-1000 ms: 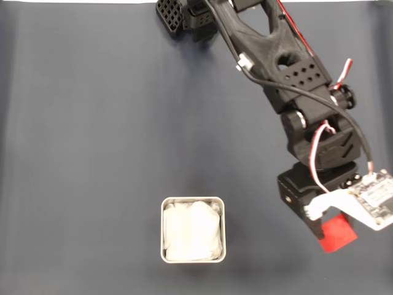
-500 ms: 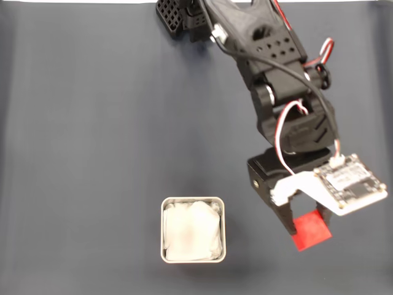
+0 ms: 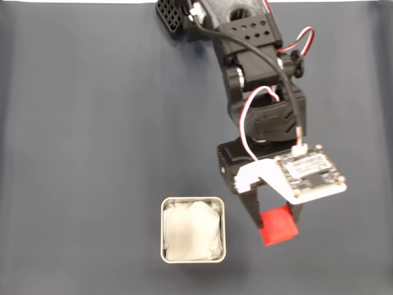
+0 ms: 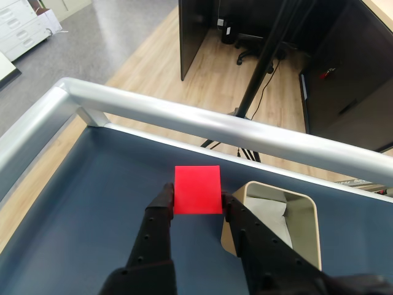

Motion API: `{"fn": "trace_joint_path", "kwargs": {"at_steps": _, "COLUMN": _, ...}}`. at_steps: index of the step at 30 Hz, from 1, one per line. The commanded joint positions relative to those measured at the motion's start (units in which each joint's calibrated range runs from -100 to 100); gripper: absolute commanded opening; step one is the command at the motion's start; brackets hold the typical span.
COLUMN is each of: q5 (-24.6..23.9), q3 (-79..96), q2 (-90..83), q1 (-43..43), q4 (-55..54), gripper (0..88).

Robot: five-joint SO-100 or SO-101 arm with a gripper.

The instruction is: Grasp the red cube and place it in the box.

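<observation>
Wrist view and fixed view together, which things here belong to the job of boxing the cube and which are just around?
Part of the job:
- red cube, clamped in the hand
- box, white-lined, on the dark mat, not yet holding the cube

Just around:
- dark mat covering the table
- silver rail at the table edge
- wooden floor and black stand pole beyond it

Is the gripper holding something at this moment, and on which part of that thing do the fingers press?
Yes. The gripper holds the red cube, one finger pressing on each of two opposite side faces, near the cube's lower edge in the wrist view.
</observation>
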Motion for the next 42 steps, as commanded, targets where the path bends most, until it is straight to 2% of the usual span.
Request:
{"fn": "trace_joint_path", "kwargs": {"at_steps": 1, "q5": -0.54, "q3": 0.31, "q2": -4.90, "q1": 1.95, "q4": -0.44, "gripper": 6.6}}
{"fn": "trace_joint_path", "kwargs": {"at_steps": 42, "q5": -1.17, "q3": 7.42, "q2": -6.89, "q1": 10.62, "q4": -3.06, "gripper": 5.9}}
